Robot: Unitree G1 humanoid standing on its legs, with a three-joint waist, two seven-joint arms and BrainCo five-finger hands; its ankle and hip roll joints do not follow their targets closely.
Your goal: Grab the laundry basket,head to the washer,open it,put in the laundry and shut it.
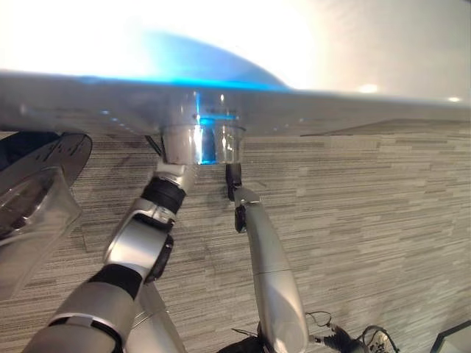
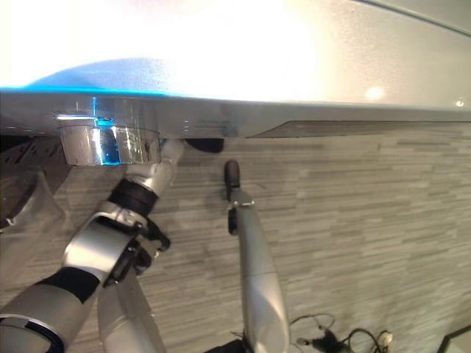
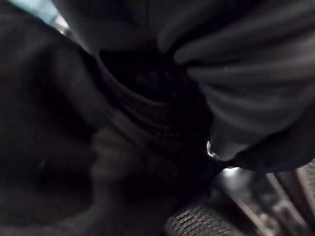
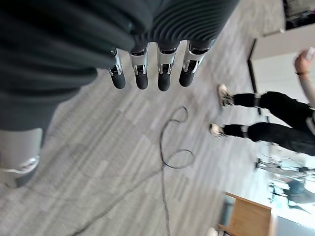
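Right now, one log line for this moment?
left arm: under washer top | door: open | right hand: open, hanging idle

A person (image 4: 275, 130) in dark trousers and light shoes stands on the grey striped carpet (image 4: 113, 162), well apart from a wooden cabinet (image 4: 246, 216) near the corner.

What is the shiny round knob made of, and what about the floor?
The knob looks like polished chrome metal, since it mirrors blue light. The floor seems to be short grey carpet: its streaky stripes look matte, with no shine.
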